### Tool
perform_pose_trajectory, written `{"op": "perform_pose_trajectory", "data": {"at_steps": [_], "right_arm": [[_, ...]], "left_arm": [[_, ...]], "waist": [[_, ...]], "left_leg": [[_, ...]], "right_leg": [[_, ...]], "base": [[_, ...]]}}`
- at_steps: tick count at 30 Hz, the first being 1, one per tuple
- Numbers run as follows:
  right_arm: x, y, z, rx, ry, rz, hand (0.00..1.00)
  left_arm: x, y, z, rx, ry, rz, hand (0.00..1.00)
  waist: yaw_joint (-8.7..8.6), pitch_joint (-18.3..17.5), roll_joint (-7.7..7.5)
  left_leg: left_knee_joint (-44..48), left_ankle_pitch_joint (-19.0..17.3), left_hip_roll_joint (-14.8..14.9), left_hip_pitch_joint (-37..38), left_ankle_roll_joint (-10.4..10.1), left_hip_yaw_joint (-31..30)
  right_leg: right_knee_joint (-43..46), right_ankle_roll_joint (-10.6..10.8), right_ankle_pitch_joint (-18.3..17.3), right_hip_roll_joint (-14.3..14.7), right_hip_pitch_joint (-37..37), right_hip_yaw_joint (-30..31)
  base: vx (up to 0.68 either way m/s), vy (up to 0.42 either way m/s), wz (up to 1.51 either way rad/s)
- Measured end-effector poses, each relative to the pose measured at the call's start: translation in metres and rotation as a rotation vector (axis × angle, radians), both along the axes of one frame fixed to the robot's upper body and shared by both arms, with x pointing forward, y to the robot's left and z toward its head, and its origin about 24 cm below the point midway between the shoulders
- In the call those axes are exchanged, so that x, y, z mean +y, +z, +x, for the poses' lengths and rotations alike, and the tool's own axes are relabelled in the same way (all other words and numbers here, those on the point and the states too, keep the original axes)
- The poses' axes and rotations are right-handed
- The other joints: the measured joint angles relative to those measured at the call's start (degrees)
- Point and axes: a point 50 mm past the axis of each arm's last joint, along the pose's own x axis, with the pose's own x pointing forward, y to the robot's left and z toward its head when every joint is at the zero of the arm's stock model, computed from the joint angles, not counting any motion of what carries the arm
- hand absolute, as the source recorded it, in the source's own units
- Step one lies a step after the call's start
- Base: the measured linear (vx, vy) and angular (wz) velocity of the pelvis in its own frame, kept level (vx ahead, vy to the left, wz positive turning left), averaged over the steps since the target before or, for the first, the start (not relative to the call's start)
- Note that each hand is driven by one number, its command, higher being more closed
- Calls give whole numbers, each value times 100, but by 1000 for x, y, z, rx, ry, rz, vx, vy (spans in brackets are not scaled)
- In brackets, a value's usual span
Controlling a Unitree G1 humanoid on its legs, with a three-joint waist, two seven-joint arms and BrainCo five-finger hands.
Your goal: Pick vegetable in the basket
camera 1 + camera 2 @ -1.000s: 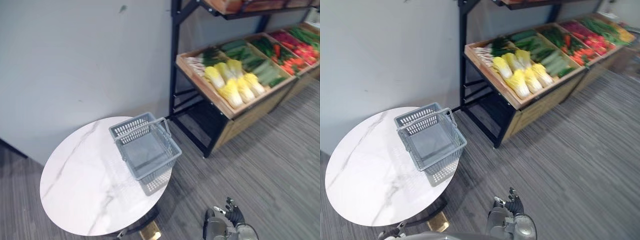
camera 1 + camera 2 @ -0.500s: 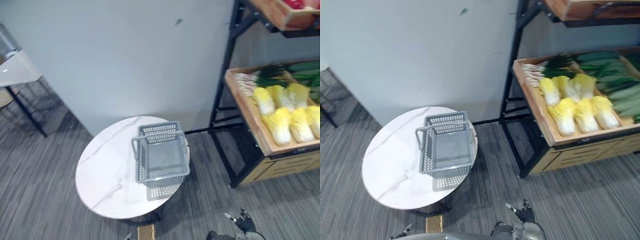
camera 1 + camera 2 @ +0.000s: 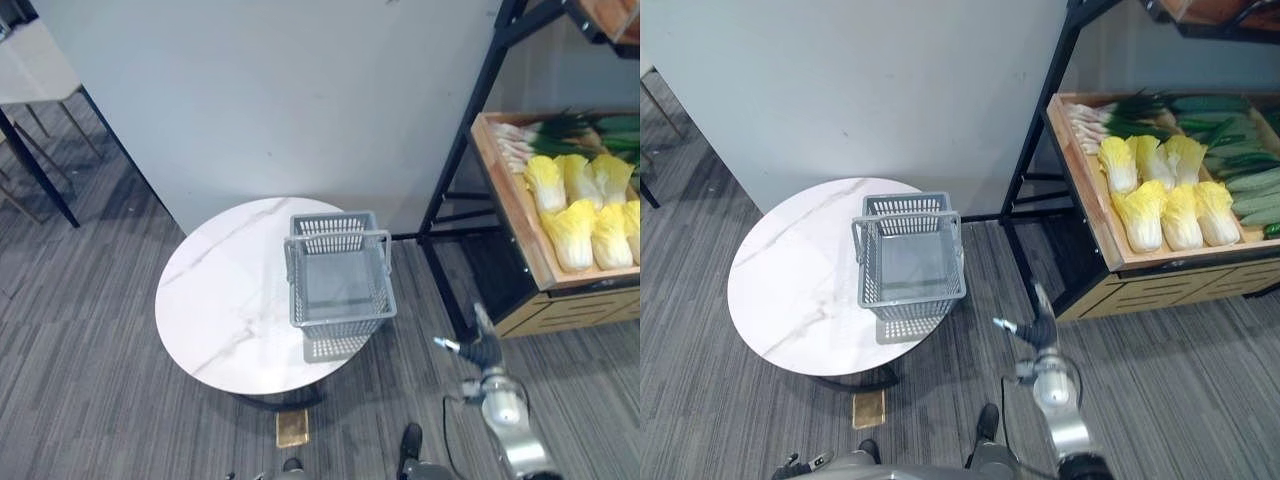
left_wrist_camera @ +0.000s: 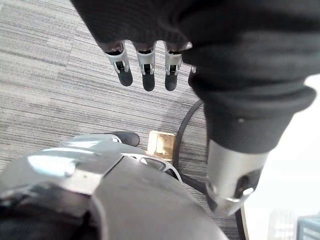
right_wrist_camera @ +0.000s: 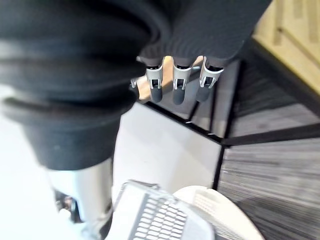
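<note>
An empty grey plastic basket (image 3: 343, 318) stands on the right side of a round white marble table (image 3: 225, 290), its handle standing upright. Yellow napa cabbages (image 3: 580, 205) lie in a wooden crate (image 3: 1085, 185) on the shelf to the right, with green vegetables (image 3: 1230, 130) behind them. My right hand (image 3: 480, 345) is raised over the floor between the table and the crate, fingers (image 5: 177, 82) straight, holding nothing. The right wrist view shows the basket (image 5: 160, 220) past that hand. My left hand (image 4: 146, 65) hangs low over the grey floor, fingers straight and empty.
The shelf's black metal frame (image 3: 455, 190) stands between the table and the crate. A grey wall runs behind the table. Another white table on thin dark legs (image 3: 30, 70) is at the far left. A flat brass plate is set in the floor by the round table.
The camera has moved, so the whole scene shifted. My right arm has risen from the bottom edge to the space between table and shelf.
</note>
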Motion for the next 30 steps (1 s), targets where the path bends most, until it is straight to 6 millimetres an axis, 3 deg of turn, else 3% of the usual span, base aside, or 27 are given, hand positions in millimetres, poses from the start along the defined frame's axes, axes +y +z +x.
{"op": "perform_pose_trajectory", "data": {"at_steps": [1,3,4,6,9,12,19,25,30], "right_arm": [[2,11,8,-45,27,-18,0],[15,57,39,-213,141,-103,0],[20,68,46,-248,170,-116,0],[49,115,71,-394,322,-184,0],[71,159,90,-501,425,-274,0],[85,174,98,-519,469,-328,0],[100,185,119,-460,480,-468,0],[102,187,132,-415,464,-578,0],[107,197,142,-441,471,-787,0]], "left_arm": [[1,0,2,-1,-6,0,0],[0,2,14,-17,-15,-3,0],[0,2,16,-22,-17,-4,0],[1,4,26,-44,-9,5,0],[1,8,40,-80,-10,7,0],[2,9,42,-89,2,10,0],[8,10,39,-75,59,28,0],[8,10,40,-75,60,26,0],[8,12,44,-91,32,57,0]], "waist": [[4,9,-36],[9,249,-5],[14,301,8],[115,392,-5],[356,601,-17],[474,674,-35],[792,977,-55],[898,1071,-23],[956,1261,-72]], "left_leg": [[25,0,-12,-65,3,-9],[143,1,-41,-217,6,-142],[183,1,-40,-257,2,-183],[298,23,-18,-457,15,-286],[487,15,81,-692,7,-538],[500,15,101,-787,7,-706],[602,1,95,-977,20,-1023],[694,2,101,-1171,21,-1233],[713,13,95,-1291,9,-1307]], "right_leg": [[21,16,10,-15,-61,9],[134,95,64,-40,-152,114],[162,108,74,-36,-160,132],[241,72,148,6,-346,109],[231,-3,215,94,-352,-8],[233,-3,216,112,-334,-47],[279,-3,216,97,-293,-194],[275,-3,215,102,-300,-345],[215,-5,212,108,-336,-388]], "base": [[-15,28,7],[-3,13,23],[5,5,28],[51,-3,18],[62,-14,27],[35,7,29],[4,26,21],[-20,13,14],[-21,6,7]]}}
